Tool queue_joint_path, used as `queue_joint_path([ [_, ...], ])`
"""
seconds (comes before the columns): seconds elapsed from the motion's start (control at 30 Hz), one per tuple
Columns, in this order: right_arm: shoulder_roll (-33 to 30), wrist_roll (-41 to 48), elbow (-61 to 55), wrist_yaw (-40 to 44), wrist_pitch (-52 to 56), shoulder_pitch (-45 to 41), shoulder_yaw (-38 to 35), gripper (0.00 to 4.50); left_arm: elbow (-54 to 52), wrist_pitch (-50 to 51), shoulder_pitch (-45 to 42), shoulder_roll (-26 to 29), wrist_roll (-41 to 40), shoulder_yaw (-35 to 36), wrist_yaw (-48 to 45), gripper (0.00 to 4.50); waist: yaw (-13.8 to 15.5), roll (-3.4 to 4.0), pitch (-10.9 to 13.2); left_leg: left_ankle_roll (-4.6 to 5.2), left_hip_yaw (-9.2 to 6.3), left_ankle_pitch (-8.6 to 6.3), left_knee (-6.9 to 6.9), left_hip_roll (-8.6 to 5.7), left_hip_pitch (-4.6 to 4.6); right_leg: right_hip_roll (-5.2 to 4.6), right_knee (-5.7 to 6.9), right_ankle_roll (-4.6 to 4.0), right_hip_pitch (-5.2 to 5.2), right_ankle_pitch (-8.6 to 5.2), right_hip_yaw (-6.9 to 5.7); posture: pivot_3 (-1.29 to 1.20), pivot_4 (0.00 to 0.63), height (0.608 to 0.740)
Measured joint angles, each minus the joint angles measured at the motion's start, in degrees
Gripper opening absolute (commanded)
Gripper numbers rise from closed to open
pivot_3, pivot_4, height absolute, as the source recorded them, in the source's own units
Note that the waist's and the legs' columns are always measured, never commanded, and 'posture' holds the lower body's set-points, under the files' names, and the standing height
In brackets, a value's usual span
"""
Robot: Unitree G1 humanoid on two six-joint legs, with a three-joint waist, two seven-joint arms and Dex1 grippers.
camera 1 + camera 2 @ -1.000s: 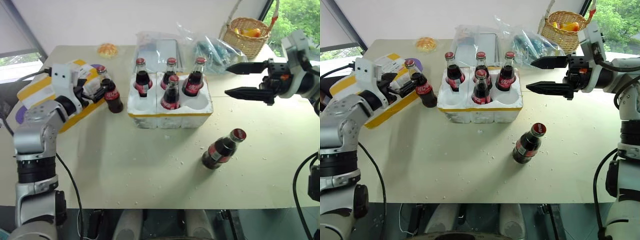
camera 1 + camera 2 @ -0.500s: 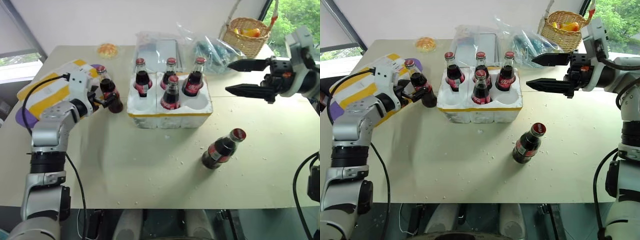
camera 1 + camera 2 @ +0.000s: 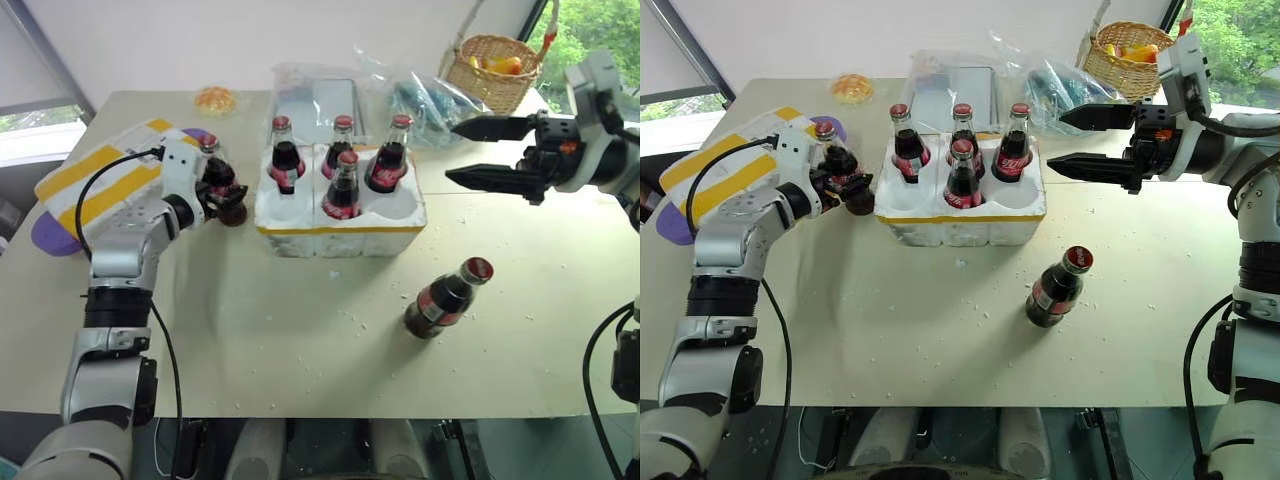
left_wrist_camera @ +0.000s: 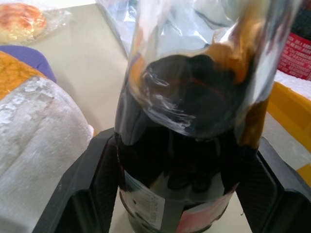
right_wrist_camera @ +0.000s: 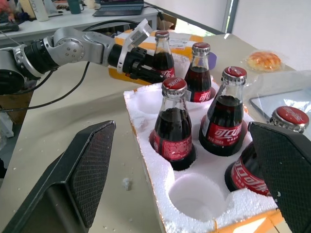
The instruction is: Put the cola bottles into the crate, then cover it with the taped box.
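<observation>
While the left gripper (image 3: 843, 188) clamps narrow on an upright cola bottle (image 3: 219, 180) | crate (image 3: 340, 228) lies just to its right, front-left well (image 5: 197, 196) free | right gripper (image 3: 492, 153) gapes wide, empty, beyond crate's far side | standing bottle (image 3: 444, 297) nearer right arm

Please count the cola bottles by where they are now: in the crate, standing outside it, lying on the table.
In the crate: 4
Standing outside, between the left end effector fingers: 1
Standing outside, free on the table: 1
Lying on the table: 0
Total: 6
</observation>
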Motion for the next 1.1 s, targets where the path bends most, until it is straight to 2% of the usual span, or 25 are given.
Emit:
queue_joint_path([
  [0.33,0.00,0.33,-0.15,-0.91,0.07,-0.05,0.00,4.50,0.43,1.09,-0.22,2.40,-0.28,-0.03,-2.54,2.66,-0.44,0.00,0.00,0.00,0.00,0.00,-0.02,0.01,0.01,0.00,0.01,0.00,-0.02,0.00,0.00,0.00,0.150,0.737],
  [0.5,0.06,0.29,-0.14,-1.00,0.02,-0.68,0.14,4.50,-1.28,9.21,-3.48,9.88,-5.43,-0.27,-13.04,2.66,-0.43,-0.16,0.10,0.00,-0.01,0.00,-0.04,0.01,-0.09,0.01,0.01,0.00,-0.11,0.00,-0.01,0.00,0.150,0.737],
  [0.6,0.12,0.26,-0.11,-0.80,-0.07,-0.68,0.25,4.50,-5.17,14.57,-9.05,14.93,-10.24,-0.23,-20.42,2.66,-0.11,-0.22,0.15,0.00,-0.01,0.00,-0.04,0.00,-0.14,0.01,-0.07,0.01,-0.10,0.01,-0.01,0.00,0.150,0.737],
  [0.7,0.16,0.18,-0.05,-0.56,-0.73,-0.66,0.27,4.50,-5.57,20.48,-16.96,17.56,-14.36,-0.39,-25.84,2.66,0.04,-0.25,0.17,0.00,-0.01,0.00,-0.02,-0.01,-0.16,0.01,-0.08,0.04,-0.09,0.02,-0.02,0.00,0.150,0.737],
  [0.83,0.17,0.14,-0.05,-0.50,-1.40,0.12,0.12,4.50,-6.03,22.77,-22.99,17.50,-17.06,-1.41,-29.47,2.66,-0.34,-0.24,0.17,0.00,0.00,0.00,-0.05,0.00,-0.09,0.01,-0.05,0.05,-0.08,0.02,-0.02,0.00,0.150,0.737],
  [1.1,0.11,0.31,-0.27,-0.79,-2.15,2.09,-0.75,4.50,-3.79,18.16,-22.77,11.22,-13.50,-10.49,-31.98,2.66,-0.59,-0.23,0.17,0.00,0.01,0.01,-0.04,0.02,-0.09,0.02,-0.01,0.04,-0.10,0.02,-0.01,0.00,0.150,0.737],
])
